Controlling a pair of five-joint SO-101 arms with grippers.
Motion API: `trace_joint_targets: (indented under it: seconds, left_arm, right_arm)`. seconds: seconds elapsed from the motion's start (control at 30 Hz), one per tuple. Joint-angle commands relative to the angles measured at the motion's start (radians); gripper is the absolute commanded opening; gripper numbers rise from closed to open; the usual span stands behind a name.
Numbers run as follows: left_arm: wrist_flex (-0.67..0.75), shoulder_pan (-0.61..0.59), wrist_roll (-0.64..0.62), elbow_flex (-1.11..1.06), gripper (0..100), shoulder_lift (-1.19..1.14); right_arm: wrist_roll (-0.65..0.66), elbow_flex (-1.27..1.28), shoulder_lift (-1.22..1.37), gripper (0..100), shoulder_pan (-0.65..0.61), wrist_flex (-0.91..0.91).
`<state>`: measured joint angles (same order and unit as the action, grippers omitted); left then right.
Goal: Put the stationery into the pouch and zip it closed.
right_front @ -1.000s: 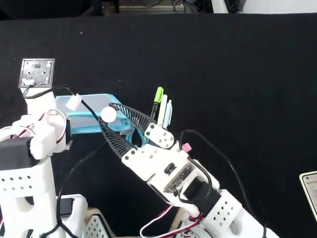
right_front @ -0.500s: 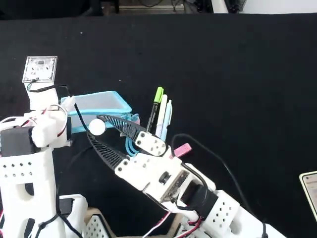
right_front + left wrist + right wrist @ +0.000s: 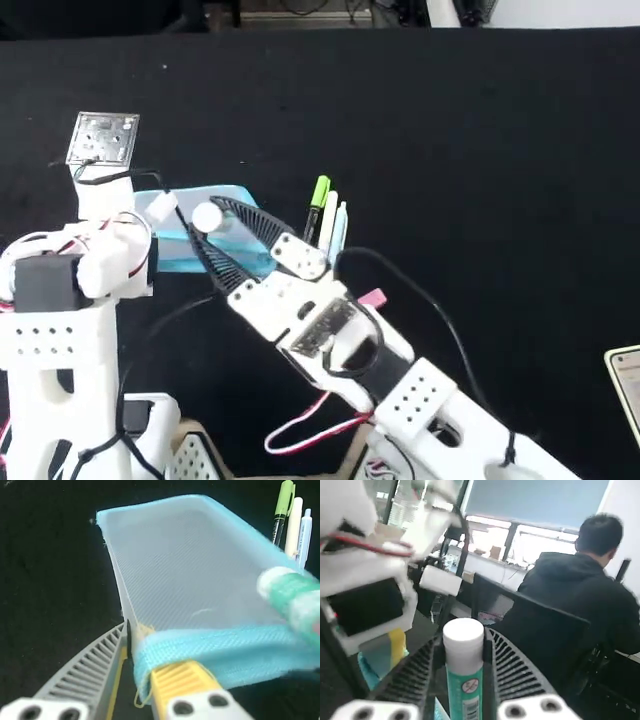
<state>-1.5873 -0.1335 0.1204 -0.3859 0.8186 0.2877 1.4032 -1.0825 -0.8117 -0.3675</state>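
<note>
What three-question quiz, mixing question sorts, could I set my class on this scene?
1. True or false: the right end effector is shut on a glue stick.
2. How many pens lie on the table beside the pouch? A two, B three, C five.
3. Fill in: the left end effector grips the rim of the ____.
Key: 1 true; 2 B; 3 pouch.
</note>
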Motion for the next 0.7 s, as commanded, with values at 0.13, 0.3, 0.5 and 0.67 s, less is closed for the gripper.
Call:
trace_joint_targets:
  seconds: [0.13,0.3,0.5,0.67]
  left_arm:
    - [-0.003,0.022,-0.008,0.053,3,-0.002]
    - [-0.003,0.022,-0.008,0.053,3,-0.002]
    - [-0.003,0.022,-0.008,0.053,3,-0.002]
    - [-0.003,0.022,-0.008,0.053,3,-0.002]
  right_arm:
    - [0.003,-0.005,-0.073,1.1,0.006,-0.080]
    - [-0.002,-0.022,-0.340,1.1,-0.012,0.141]
    - [0.005,0.004,-0.533,1.1,-0.153,0.345]
    - [0.003,0.048,-0.498,1.1,-0.121,0.290]
